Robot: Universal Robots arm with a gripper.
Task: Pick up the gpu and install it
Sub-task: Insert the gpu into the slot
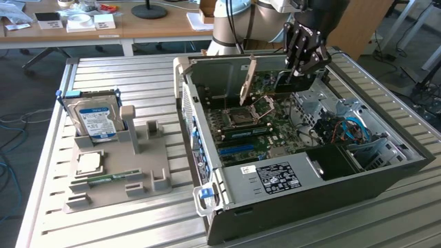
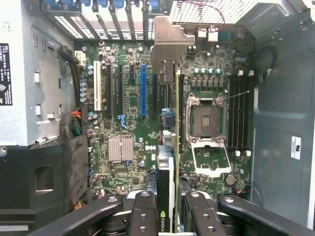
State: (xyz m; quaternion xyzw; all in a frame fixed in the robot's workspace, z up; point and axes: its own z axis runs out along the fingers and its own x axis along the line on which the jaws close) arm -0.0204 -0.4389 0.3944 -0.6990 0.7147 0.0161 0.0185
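The claw (image 2: 170,219) is pinching the gpu (image 2: 167,167) between its black fingers (image 2: 142,211). In the wrist view the card stands edge-on, with its green board and black cooler face between the pads. Its silver end bracket (image 2: 169,42) points toward the rear slot openings of the computer case (image 1: 310,206). In the exterior view the claw (image 1: 305,67) reaches down into the open case, holding the gpu (image 1: 286,83) above the motherboard (image 1: 255,129). In the wrist view the card lines up between the blue expansion slot (image 2: 143,91) and the open CPU socket (image 2: 206,120). Whether it touches a slot cannot be told. Well apart, toward the exterior view's left, a grey holder (image 1: 131,165) on the slatted surface (image 1: 124,72) carries a blue-labelled hard drive (image 1: 96,119) and a RAM stick (image 1: 110,178).
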